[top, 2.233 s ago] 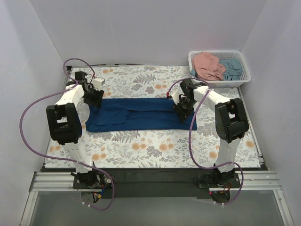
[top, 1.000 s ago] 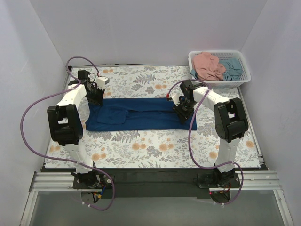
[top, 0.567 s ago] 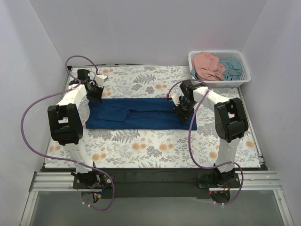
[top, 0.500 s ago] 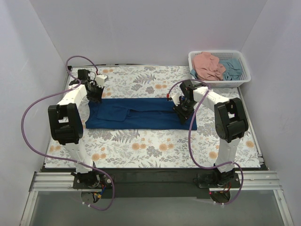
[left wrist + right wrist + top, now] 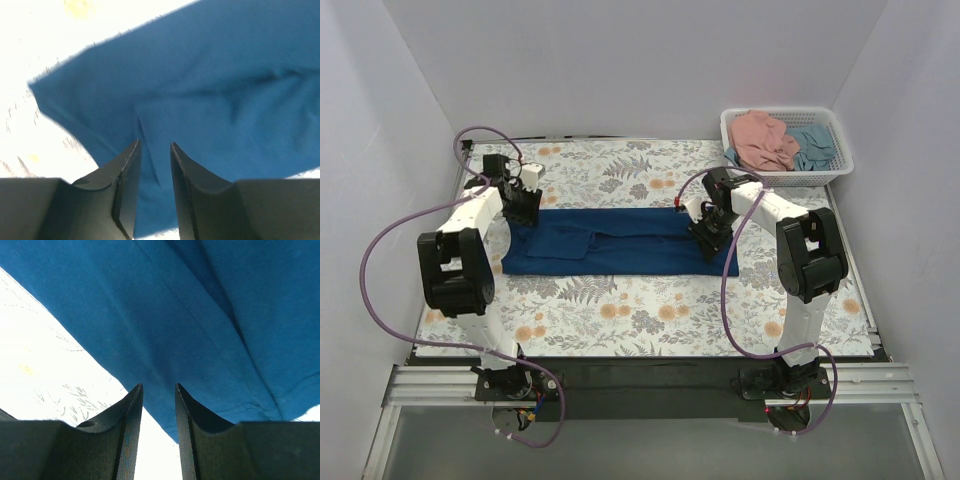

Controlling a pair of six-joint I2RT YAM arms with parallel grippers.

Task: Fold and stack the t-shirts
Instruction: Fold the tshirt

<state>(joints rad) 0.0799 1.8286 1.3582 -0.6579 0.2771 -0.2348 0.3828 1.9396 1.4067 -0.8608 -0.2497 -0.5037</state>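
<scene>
Left wrist: fingers [image 5: 126, 185] seemingly parted above t-shirt [image 5: 225, 100].

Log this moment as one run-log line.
navy t-shirt: long band flat on table | left gripper: open, at its left end | right gripper: open, at its right end | pink t-shirt, teal t-shirt: in basket

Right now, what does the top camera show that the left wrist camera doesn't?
Only the top view: the basket holding a pink shirt and a teal shirt, at the far right. Only the left wrist view: the left fingers slightly apart, nothing between them, over the cloth. Both: the navy shirt, laid out.
</scene>
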